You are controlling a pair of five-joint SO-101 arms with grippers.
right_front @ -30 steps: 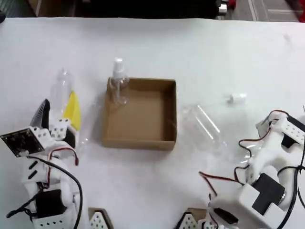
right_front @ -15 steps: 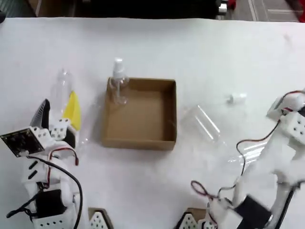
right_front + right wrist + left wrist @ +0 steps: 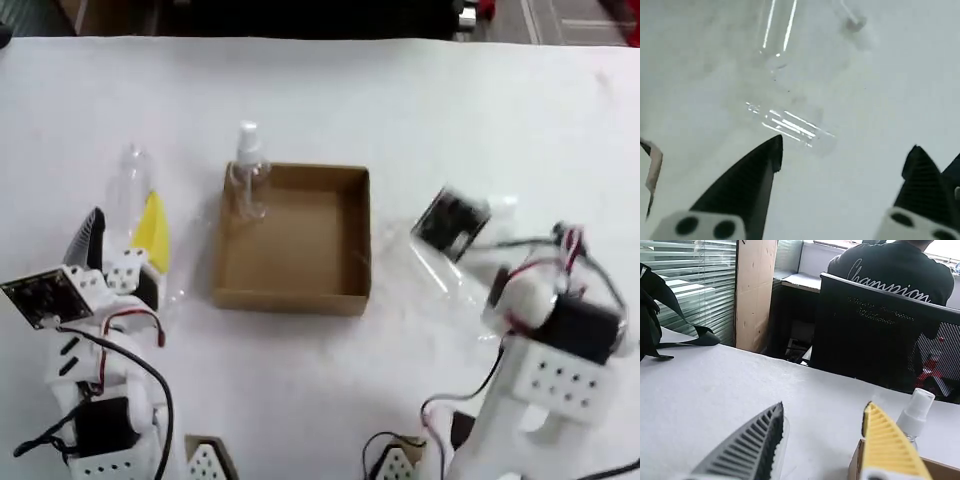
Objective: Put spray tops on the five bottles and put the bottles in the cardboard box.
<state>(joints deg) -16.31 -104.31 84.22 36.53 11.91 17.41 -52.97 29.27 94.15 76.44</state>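
Note:
The cardboard box (image 3: 290, 298) sits mid-table. A clear bottle with a white spray top (image 3: 248, 178) stands upright in its far left corner, also seen past the yellow finger (image 3: 915, 416). My left gripper (image 3: 122, 212) (image 3: 820, 440) rests open left of the box, and a capless clear bottle (image 3: 128, 176) lies just beyond its fingertips. My right gripper (image 3: 840, 170) hangs open over a clear bottle (image 3: 792, 127) lying on the table right of the box (image 3: 440, 268). Farther off lie another clear bottle (image 3: 775, 30) and a loose spray top (image 3: 855, 22).
The right arm (image 3: 545, 320) and its wrist camera (image 3: 452, 220) cover part of the bottles right of the box. Arm bases stand along the near table edge. Behind the table stands a black chair (image 3: 880, 325).
The right arm has swung from the table's right edge in toward the bottles beside the box, its wrist now over them. The left arm and the box have stayed put.

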